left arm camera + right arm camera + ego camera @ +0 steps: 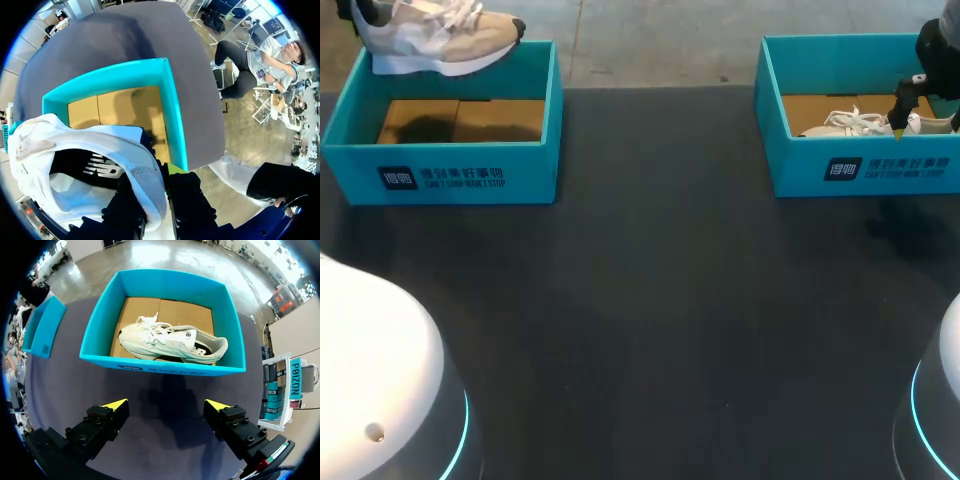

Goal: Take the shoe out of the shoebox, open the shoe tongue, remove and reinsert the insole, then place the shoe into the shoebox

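Note:
A beige and white shoe (430, 40) hangs tilted above the back rim of the left teal shoebox (440, 165), whose brown floor is bare. In the left wrist view my left gripper (160, 176) is shut on the white collar of this shoe (100, 145), with the box (175, 115) below and ahead. A second white shoe (170, 342) stands upright inside the right teal shoebox (160, 365). My right gripper (166, 405) is open and holds nothing, over the table just short of that box's near wall. In the head view the right gripper (900, 120) shows by the right shoebox (880, 170) and its shoe (845, 122).
The dark table top (650, 300) stretches between and in front of the two boxes. The white bases of my arms (380, 380) stand at the near corners.

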You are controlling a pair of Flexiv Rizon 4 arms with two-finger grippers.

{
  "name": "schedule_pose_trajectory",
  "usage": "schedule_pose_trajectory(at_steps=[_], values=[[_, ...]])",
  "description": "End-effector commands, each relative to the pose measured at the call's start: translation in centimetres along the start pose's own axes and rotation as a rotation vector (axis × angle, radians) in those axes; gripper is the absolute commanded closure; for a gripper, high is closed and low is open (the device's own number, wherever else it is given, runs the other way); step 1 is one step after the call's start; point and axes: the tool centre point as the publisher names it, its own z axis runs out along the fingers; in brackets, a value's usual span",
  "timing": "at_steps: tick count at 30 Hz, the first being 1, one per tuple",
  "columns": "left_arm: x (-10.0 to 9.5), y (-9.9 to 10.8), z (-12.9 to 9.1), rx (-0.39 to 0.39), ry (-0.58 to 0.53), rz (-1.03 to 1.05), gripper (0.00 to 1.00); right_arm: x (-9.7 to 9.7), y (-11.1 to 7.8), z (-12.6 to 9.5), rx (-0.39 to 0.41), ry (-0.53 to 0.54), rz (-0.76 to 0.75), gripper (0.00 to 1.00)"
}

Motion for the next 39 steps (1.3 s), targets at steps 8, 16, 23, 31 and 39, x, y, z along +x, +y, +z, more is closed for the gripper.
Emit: schedule_pose_trajectory(at_steps=[8,16,23,31,39], values=[[-0.2,-1.5,-0.3,-0.082,0.005,0.0,1.0,0.0,0.0,0.0,-0.001,0.001,0.0,0.0],[-0.2,-1.5,-0.3,-0.082,0.005,0.0,1.0,0.0,0.0,0.0,-0.001,0.001,0.0,0.0],[-0.2,-1.5,-0.3,-0.082,0.005,0.0,1.0,0.0,0.0,0.0,-0.001,0.001,0.0,0.0],[-2.1,-2.4,-1.9,-0.098,0.041,-0.013,1.0,0.0,0.0,0.0,-0.001,0.001,0.0,0.0],[-4.2,-3.4,-4.1,-0.114,0.058,-0.052,1.0,0.0,0.0,0.0,-0.001,0.001,0.0,0.0]])
